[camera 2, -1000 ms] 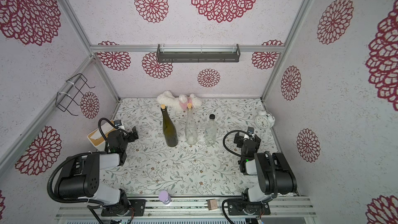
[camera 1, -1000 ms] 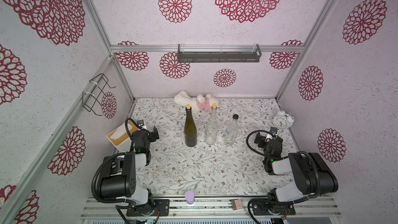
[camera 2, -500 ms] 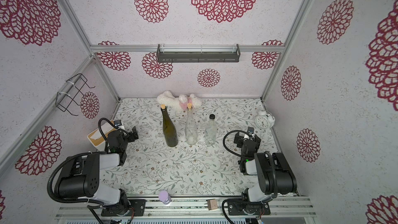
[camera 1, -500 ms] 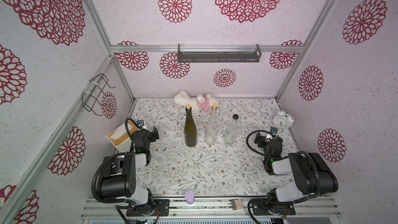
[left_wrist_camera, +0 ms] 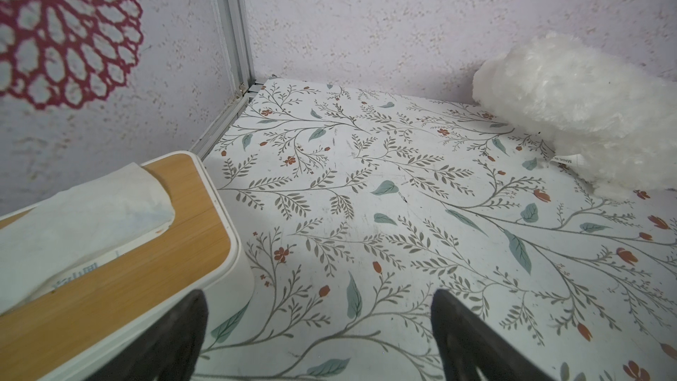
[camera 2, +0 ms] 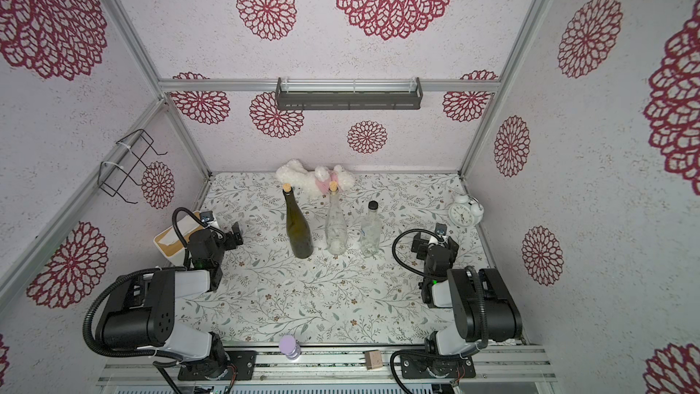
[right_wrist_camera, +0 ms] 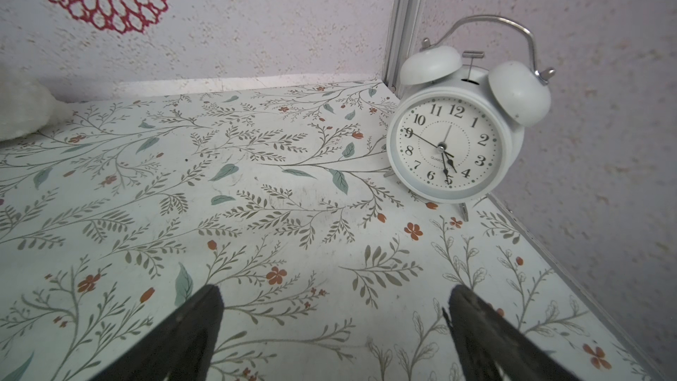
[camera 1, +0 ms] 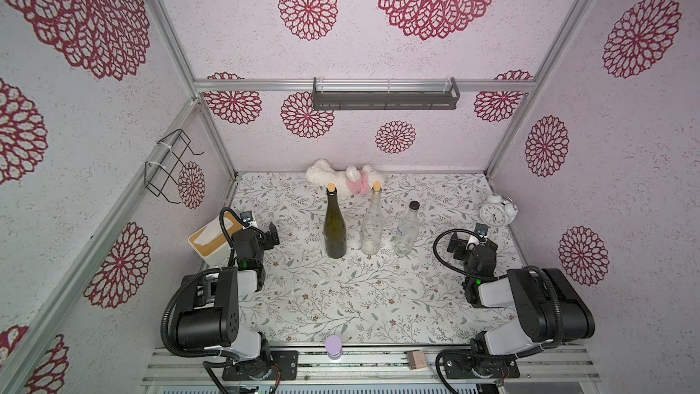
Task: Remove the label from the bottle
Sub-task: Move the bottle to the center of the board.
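both arms sit folded low at the near edge of the table [camera 1: 341,297], one on each side. the left arm [camera 1: 206,308] has its elbow tucked back over its base and its forearm reaching forward. that puts the left gripper [camera 1: 271,236] low over the cloth, just beside the tissue box [camera 1: 208,238]. in the wrist view its two dark fingers [left_wrist_camera: 176,339] stand wide apart with only patterned cloth between them, nothing held. the right arm [camera 1: 545,308] mirrors it, folded over its base. the right gripper [camera 1: 456,247] points toward the back corner where the alarm clock [camera 1: 494,214] stands; its fingers [right_wrist_camera: 190,335] are spread just as wide and empty too.

the three bottles stand upright in a row mid-table, between the two grippers and well apart from both. there is a dark green bottle [camera 1: 335,229] with a cork, a clear corked bottle [camera 1: 372,227] beside it, then a black-capped bottle [camera 1: 408,231] nearest the right arm. what is stuck on their glass is too small to make out. a white plush toy [camera 1: 342,180] lies behind them against the back wall.
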Tool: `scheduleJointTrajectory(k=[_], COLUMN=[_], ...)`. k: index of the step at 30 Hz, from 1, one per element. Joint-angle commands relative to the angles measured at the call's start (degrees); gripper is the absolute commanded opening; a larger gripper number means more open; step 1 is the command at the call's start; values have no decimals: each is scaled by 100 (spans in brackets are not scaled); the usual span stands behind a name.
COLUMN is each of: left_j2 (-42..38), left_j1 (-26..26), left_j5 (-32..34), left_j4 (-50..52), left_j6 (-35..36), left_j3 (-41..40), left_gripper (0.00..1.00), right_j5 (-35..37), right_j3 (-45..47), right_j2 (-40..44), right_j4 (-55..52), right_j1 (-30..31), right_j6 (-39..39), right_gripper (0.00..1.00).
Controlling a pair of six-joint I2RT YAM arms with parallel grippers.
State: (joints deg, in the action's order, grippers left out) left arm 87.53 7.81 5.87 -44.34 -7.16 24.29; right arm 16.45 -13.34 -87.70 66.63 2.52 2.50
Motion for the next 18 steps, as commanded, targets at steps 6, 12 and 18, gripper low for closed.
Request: scheduleJointTrajectory(k=[6,12,18], left_j2=[-306,-790,-1528], left_j1=[-48,-338,-498], left_j5=[176,539,679], left_j4=[324,1163,2241], left_j6=[-58,100,-54], left_j3=[234,502,983], left_gripper=[97,97,97], right_j5=[96,-3,-193], right_j3=[145,60,-226], right_j2=[553,1298,2230], right_j4=[201,-662,-1980], right_j1=[-6,-33,-42], right_j6=[-30,23,-9], right_gripper=[99,99,99])
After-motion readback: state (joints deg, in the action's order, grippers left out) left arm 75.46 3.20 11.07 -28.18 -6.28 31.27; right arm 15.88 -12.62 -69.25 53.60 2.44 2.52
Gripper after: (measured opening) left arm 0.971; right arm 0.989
